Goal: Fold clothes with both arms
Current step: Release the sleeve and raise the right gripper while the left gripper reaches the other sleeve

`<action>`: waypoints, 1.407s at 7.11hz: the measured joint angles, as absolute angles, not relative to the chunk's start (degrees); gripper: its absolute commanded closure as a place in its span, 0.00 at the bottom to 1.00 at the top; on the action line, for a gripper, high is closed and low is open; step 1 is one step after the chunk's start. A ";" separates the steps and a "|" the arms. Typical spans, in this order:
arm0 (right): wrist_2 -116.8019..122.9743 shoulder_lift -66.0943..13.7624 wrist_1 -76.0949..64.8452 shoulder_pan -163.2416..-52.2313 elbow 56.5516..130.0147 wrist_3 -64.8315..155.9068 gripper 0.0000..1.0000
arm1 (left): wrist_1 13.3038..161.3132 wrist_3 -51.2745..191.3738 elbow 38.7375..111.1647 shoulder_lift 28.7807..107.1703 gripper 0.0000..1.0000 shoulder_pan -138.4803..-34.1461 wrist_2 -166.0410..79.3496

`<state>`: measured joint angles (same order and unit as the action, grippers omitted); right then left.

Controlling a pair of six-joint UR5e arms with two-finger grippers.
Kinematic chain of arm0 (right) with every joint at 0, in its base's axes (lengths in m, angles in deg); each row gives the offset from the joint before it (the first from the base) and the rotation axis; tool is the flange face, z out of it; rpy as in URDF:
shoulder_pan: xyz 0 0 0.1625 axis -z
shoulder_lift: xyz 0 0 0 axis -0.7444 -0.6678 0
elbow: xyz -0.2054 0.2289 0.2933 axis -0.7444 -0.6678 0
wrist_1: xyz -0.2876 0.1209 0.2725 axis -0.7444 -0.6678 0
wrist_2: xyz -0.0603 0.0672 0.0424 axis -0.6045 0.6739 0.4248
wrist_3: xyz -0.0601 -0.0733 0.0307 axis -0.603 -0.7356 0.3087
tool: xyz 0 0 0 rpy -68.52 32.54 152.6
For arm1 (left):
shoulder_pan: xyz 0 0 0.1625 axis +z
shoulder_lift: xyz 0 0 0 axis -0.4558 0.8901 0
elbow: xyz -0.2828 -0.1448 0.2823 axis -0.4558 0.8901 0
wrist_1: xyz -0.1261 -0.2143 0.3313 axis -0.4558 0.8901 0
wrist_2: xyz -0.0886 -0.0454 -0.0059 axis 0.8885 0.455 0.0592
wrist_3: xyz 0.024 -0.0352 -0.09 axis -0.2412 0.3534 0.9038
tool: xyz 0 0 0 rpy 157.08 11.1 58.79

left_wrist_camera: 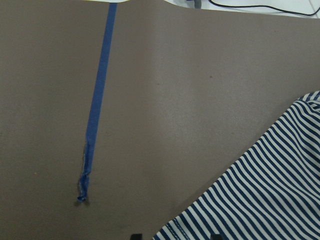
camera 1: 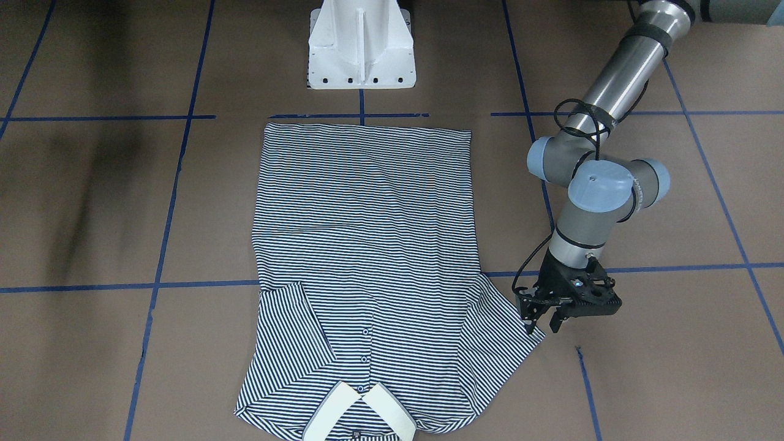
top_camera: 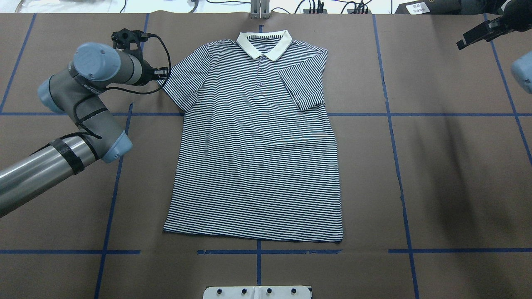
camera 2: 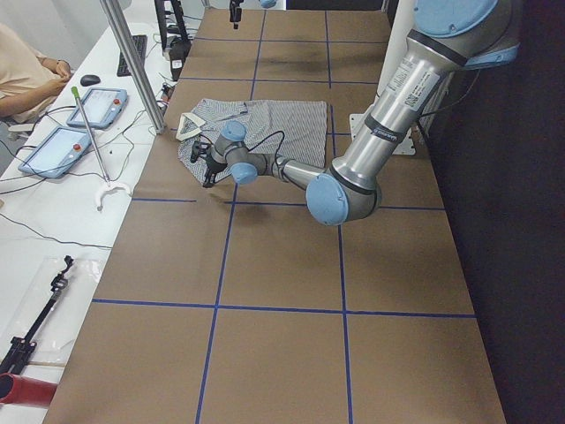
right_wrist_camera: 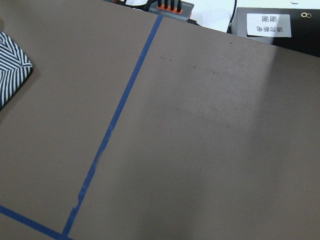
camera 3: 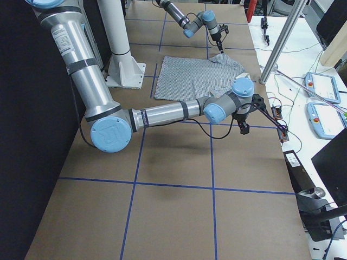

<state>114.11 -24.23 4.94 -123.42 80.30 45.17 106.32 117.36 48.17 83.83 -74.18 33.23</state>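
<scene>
The striped polo shirt [top_camera: 257, 158] lies flat, front up, with its white collar [top_camera: 264, 43] at the far edge. One sleeve [top_camera: 301, 89] is folded in over the chest. The other sleeve [top_camera: 183, 79] lies spread out. My left gripper [top_camera: 160, 74] is open and low at that sleeve's tip [camera 1: 533, 334]. In the left wrist view the striped hem [left_wrist_camera: 270, 190] lies between its fingertips [left_wrist_camera: 134, 235]. My right gripper [top_camera: 478, 35] hangs well off the shirt near the far right corner. It is open. Its wrist view catches only a shirt corner [right_wrist_camera: 10, 65].
The white pedestal base [camera 1: 361, 46] stands at the robot's edge behind the shirt hem. Blue tape lines [top_camera: 390, 124] grid the brown table. Cables and boxes [top_camera: 311, 8] line the far edge. An operator [camera 2: 26, 79] sits by tablets beside a metal post [camera 2: 132, 62].
</scene>
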 measured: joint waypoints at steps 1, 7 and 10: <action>114.10 -24.27 4.94 -123.43 80.28 45.17 0.00 | 106.42 117.07 47.43 84.27 0.47 -74.03 33.04; 114.09 -24.47 4.94 -123.43 80.27 44.87 0.00 | 106.53 114.92 45.53 85.07 1.00 -73.83 32.94; 114.10 -24.47 4.94 -123.43 80.27 44.90 0.00 | 105.87 113.48 47.72 85.47 1.00 -73.73 33.27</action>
